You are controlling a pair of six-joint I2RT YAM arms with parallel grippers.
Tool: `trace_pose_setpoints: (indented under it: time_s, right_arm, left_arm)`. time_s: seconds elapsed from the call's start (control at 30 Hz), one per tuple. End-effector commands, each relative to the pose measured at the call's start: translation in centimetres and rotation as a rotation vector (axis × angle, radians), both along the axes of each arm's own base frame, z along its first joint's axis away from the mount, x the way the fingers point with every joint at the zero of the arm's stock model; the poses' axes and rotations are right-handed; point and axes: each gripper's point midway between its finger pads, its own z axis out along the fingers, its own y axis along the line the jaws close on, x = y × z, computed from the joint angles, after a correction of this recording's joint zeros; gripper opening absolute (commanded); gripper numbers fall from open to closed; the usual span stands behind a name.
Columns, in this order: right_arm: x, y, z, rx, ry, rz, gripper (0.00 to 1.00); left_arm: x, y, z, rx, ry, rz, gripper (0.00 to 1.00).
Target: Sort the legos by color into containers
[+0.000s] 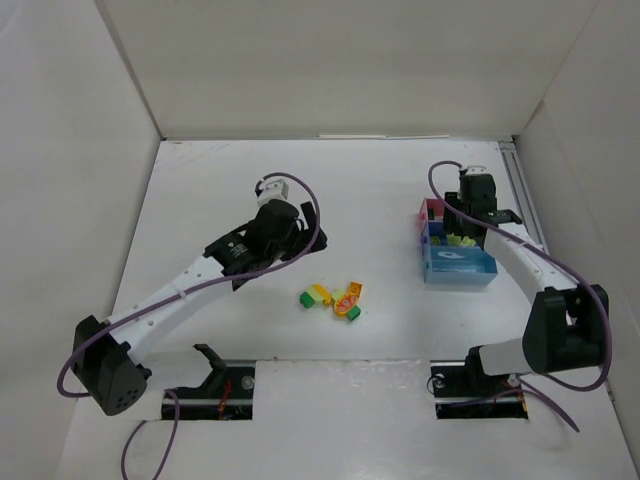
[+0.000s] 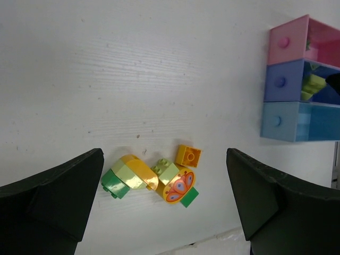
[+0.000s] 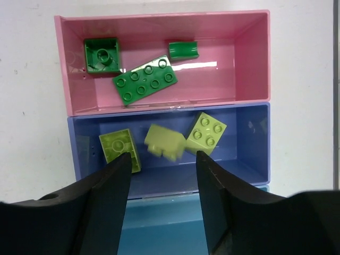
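Three trays sit joined in a row: pink tray (image 3: 234,79), dark blue tray (image 3: 244,156), light blue tray (image 3: 159,228). The pink one holds three dark green legos lying apart: an upturned square brick (image 3: 101,54), a flat eight-stud brick (image 3: 145,79) and a small curved piece (image 3: 183,50). The dark blue one holds three pale yellow-green bricks (image 3: 206,133), the middle one blurred. On the table (image 2: 133,64), well left of the row, lies a loose clump (image 2: 135,172) of green, pale green and yellow, with an orange square brick (image 2: 188,155) and a round orange piece (image 2: 179,186).

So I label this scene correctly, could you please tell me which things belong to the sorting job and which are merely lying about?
Job: loose legos; dark green bricks in pink tray; pale green bricks in dark blue tray; light blue tray.
Lying about: purple cables; side rail; white walls.
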Motion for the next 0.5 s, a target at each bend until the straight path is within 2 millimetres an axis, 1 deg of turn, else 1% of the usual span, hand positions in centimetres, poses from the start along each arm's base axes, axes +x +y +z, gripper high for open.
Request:
trace_pose_setpoints:
  time_s: [0.0, 0.03, 0.07, 0.1, 0.13, 0.17, 0.2, 0.23, 0.27, 0.3, 0.33, 0.4, 0.43, 0.47]
  right_arm:
    - [0.9, -0.4, 2.3, 0.000, -0.077, -0.031, 0.58]
    - [0.9, -0.4, 2.3, 0.000, -0.077, -0.031, 0.60]
    - [0.9, -0.5, 2.6, 0.001, -0.088, -0.031, 0.66]
    - [0.6, -0.5, 2.7, 0.002, -0.091, -0.031, 0.66]
    - [0.4, -0.5, 2.5, 0.001, -0.080, -0.031, 0.66]
    - [0.3, -0.5, 3.0, 0.002, -0.095, -0.031, 0.66]
    - [0.1, -0.2, 3.0, -0.006, -0.093, -0.012, 0.66]
    - [0.0, 0.5, 3.7, -0.003, -0.113, 0.019, 0.66]
    - [-0.1, 1.0, 4.2, 0.000, -0.127, 0.033, 0.66]
    - [-0.2, 2.4, 4.5, 0.005, -0.144, 0.071, 0.66]
    - [-0.5, 3.2, 5.3, 0.004, -0.167, 0.103, 0.66]
    - [-1.0, 5.6, 5.1, 0.027, -0.165, 0.165, 0.66]
    - [-1.5, 8.1, 5.1, 0.043, -0.165, 0.226, 0.67]
    - [-1.9, 9.5, 5.1, 0.067, -0.166, 0.248, 0.67]
  left_arm:
    - [-0.4, -0.6, -0.7, 0.000, 0.005, -0.059, 1.00]
    - [-0.5, -0.8, -1.0, 0.001, 0.017, -0.068, 1.00]
    - [-0.8, -0.8, -1.4, 0.009, 0.026, -0.086, 1.00]
    - [-1.0, -0.6, -2.0, 0.020, 0.040, -0.087, 1.00]
    - [-1.0, -0.6, -2.0, 0.021, 0.040, -0.087, 1.00]
    - [-1.2, -0.4, -2.6, 0.030, 0.052, -0.086, 1.00]
    - [-1.3, -0.3, -3.0, 0.036, 0.059, -0.086, 1.00]
    - [-1.6, -0.1, -3.7, 0.039, 0.076, -0.078, 1.00]
    - [-1.6, -0.1, -3.7, 0.039, 0.076, -0.078, 1.00]
    - [-1.9, 0.2, -4.4, 0.048, 0.096, -0.072, 1.00]
    - [-2.1, 0.2, -4.5, 0.044, 0.108, -0.063, 1.00]
    - [-2.2, 0.7, -5.1, 0.055, 0.124, -0.039, 1.00]
    - [-2.5, 0.8, -5.3, 0.052, 0.141, -0.025, 1.00]
    - [-2.5, 1.1, -5.4, 0.052, 0.139, -0.010, 1.00]
